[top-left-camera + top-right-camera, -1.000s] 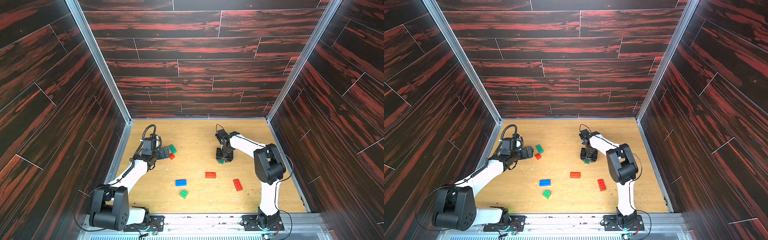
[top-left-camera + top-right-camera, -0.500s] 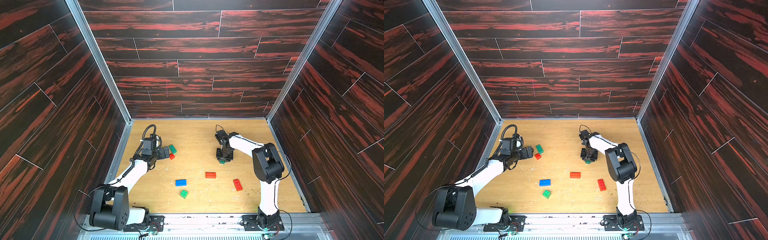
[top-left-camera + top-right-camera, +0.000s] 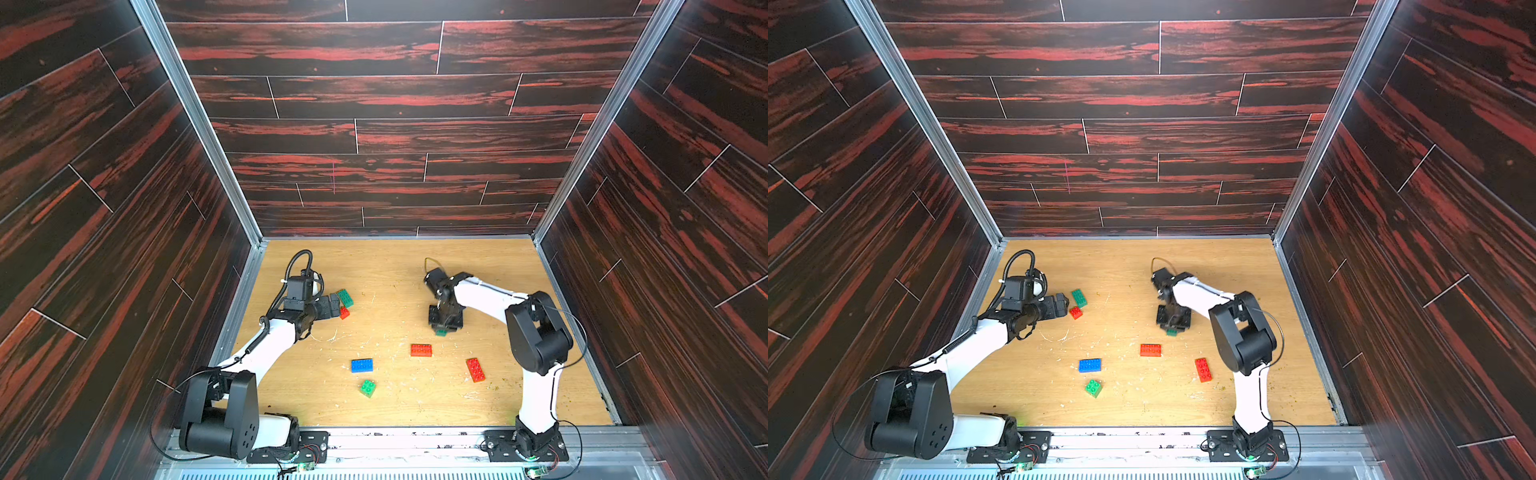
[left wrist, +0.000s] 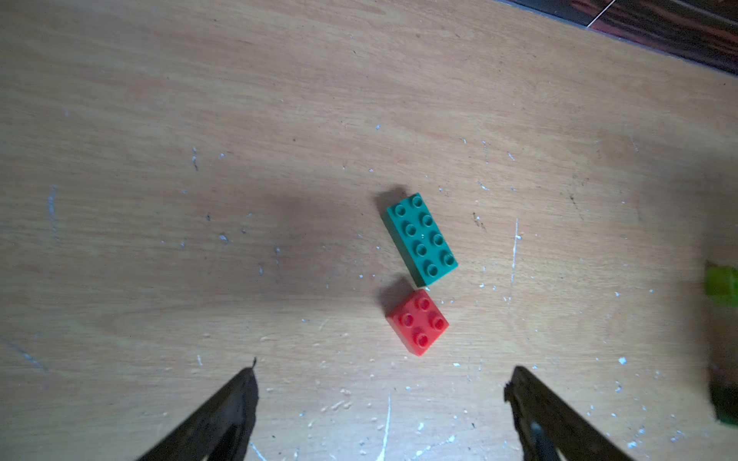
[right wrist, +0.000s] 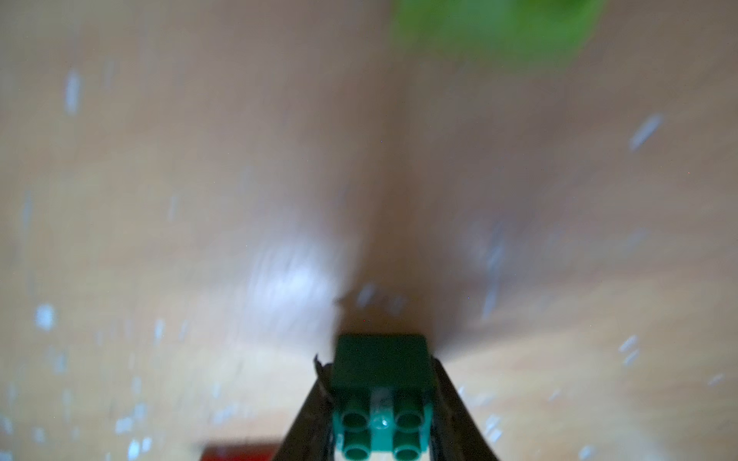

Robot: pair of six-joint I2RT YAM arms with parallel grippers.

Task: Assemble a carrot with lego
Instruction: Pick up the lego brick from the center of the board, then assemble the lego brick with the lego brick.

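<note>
Dark-green square brick [image 5: 381, 375] is now pinched in my right gripper [image 5: 381, 369]. A second ago the jaws stood wider around it; now both fingers [image 5: 451, 411] press its side walls, studs toward the wrist camera. Everything in the right wrist view is smeared except the brick, so I judge it's travelling with me: grasp made, lift probably starting. I can't confirm it's clear of the table [image 3: 395, 270]. So the first piece is in hand, but there's no carrot yet, nothing is joined. Other pieces lie loose where they were: blue long brick [image 3: 361, 365], green square brick [image 3: 368, 387], red long brick [image 3: 421, 350] and angled red long brick [image 3: 475, 369] mid-table. Teal long brick [image 4: 421, 239] and red square brick [image 4: 418, 321] sit just ahead of my left gripper [image 4: 381, 377], which hangs spread wide, empty, unchanged. Both top views show only a green sliver [image 3: 440, 332] poking from under my right gripper, with contact unreadable; the right wrist view settles it. That view also catches a lime blur [image 5: 491, 24] ahead, also seen at the left wrist view's frame edge [image 4: 723, 283]; I can't find it in the top views. The left wrist view shows teal and red corner to corner; I can't tell if they touch.
</note>
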